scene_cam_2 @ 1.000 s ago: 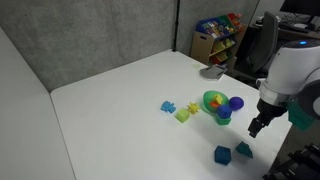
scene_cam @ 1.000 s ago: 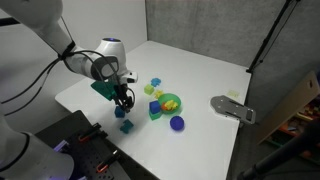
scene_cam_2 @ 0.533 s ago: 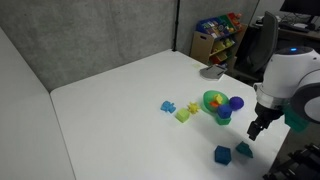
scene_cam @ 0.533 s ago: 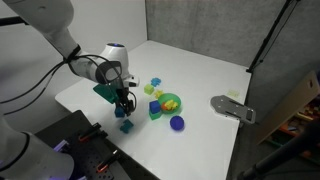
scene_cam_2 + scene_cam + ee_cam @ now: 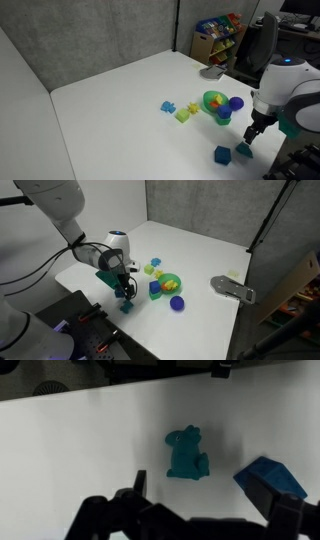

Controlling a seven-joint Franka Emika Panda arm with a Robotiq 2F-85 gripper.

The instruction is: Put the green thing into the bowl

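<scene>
End effector [image 5: 208, 495] spread wide; green thing [image 5: 186, 452] lies just ahead, roughly centred.

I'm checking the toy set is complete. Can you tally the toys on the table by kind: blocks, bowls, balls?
Loose blocks: 4 (dark blue cube, bright green block, blue cube on top of it, yellow-green block)
Other toys: 3 (teal animal figure, yellow star-like toy, light blue toy)
Lime-green bowl: 1
Blue-purple ball: 1
Total: 9
Anything inside the bowl is not counted here.
</scene>
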